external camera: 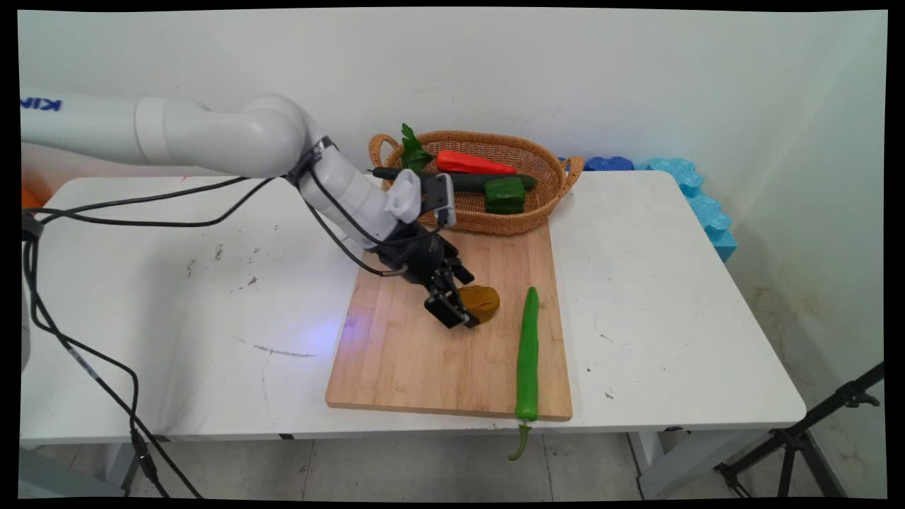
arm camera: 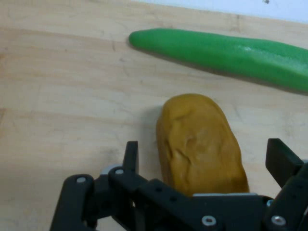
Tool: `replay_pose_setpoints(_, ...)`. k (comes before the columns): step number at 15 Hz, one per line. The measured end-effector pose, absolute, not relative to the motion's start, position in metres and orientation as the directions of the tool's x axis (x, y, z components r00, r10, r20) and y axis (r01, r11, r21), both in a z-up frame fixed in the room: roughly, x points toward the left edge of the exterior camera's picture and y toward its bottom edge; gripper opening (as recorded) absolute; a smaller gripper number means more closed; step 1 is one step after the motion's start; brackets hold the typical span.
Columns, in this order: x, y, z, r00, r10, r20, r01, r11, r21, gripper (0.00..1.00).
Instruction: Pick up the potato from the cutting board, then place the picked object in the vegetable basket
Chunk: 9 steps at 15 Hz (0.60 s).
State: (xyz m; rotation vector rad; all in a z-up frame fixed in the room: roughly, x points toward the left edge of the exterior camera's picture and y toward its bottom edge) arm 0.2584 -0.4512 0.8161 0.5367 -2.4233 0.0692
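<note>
No brand, label or other writing was legible on any item on the table (external camera: 672,283).

Containers: one woven wicker basket (external camera: 544,205) with two loop handles stood at the far edge of the table, touching the far end of the cutting board (external camera: 403,360). It held a red pepper (external camera: 472,162), a dark green cucumber (external camera: 466,182) lying lengthwise beneath the pepper, a green bell pepper (external camera: 505,195) towards the front, and a leafy green sprig (external camera: 413,150) at the left end.

The wooden cutting board lay flat near the middle of the table. On it rested a brown potato (external camera: 482,301) and, just beside it to the right without touching, a long green chili pepper (external camera: 527,353). The chili's stem end overhung the near edge of both board and table.

The pincer (external camera: 458,308) was down at the board, its jaws spread apart on either side of the potato. In the hand view, the potato (arm camera: 202,144) sat between the two fingers (arm camera: 130,156) with clearance visible on both sides; no contact was observed. The chili (arm camera: 226,55) lay beyond the potato.

Blue foam blocks (external camera: 700,198) were ranged behind the table, against the wall. A black tripod (external camera: 799,438) stood on the floor at the right.
</note>
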Motion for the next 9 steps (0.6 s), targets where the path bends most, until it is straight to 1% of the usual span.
replay_pose_setpoints(4, 0.247, -0.457, 0.806, -0.71, -0.351, 0.611, -0.388, 0.918, 0.076, 1.0)
replay_pose_setpoints(5, 0.244, -0.457, 0.805, -0.711, -0.348, 0.611, -0.386, 0.919, 0.074, 0.0)
replay_pose_setpoints(9, 0.24, -0.458, 0.801, -0.716, -0.34, 0.61, -0.38, 0.922, 0.068, 0.0)
